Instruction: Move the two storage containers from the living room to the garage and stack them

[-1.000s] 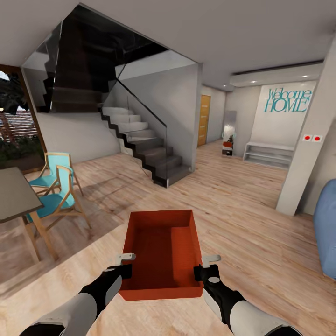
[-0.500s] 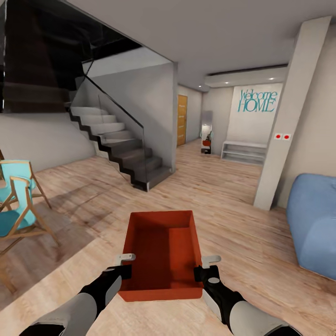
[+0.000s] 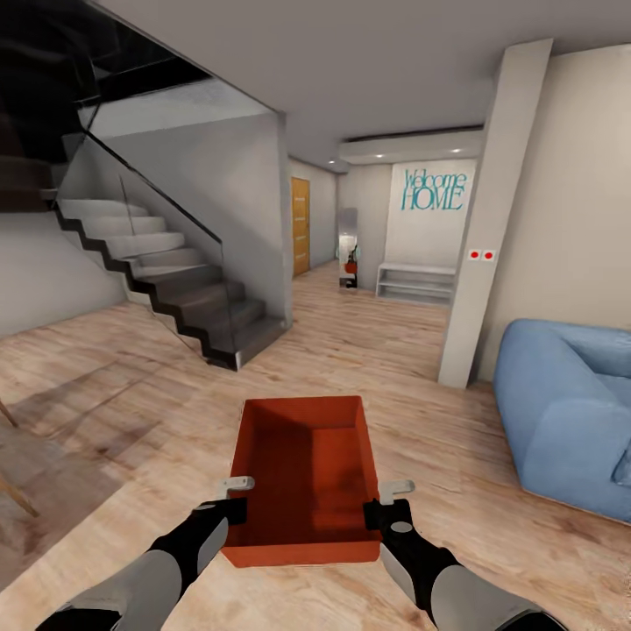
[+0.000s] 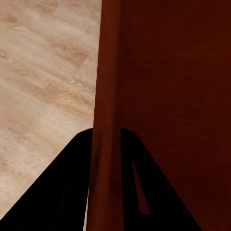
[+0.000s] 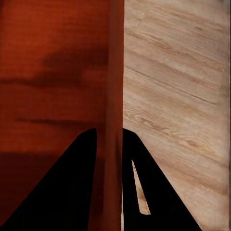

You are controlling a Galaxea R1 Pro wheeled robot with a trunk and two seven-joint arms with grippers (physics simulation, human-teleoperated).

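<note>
One red bin [image 3: 302, 473], two grippers, left [image 3: 235, 498] and right [image 3: 384, 501], beside it; beyond the bin, one staircase [image 3: 166, 285], one sofa [image 3: 570, 403].

Illumination is even and bright, with recessed ceiling spots [image 3: 386, 158] at the far end. The staircase [image 3: 175, 289] casts a soft shadow across the plank floor [image 3: 105, 394]. Head-view verticals lean at the edges. Wrist-view claw fingers [image 4: 62, 192] render as black, sharp-edged silhouettes.

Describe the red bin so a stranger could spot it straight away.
Start from the pale wood floor in front of the staircase. Low in the head view, the storage container is carried between the left end effector and right end effector, each shut on a side wall. It is the red-orange open-top box.
</note>
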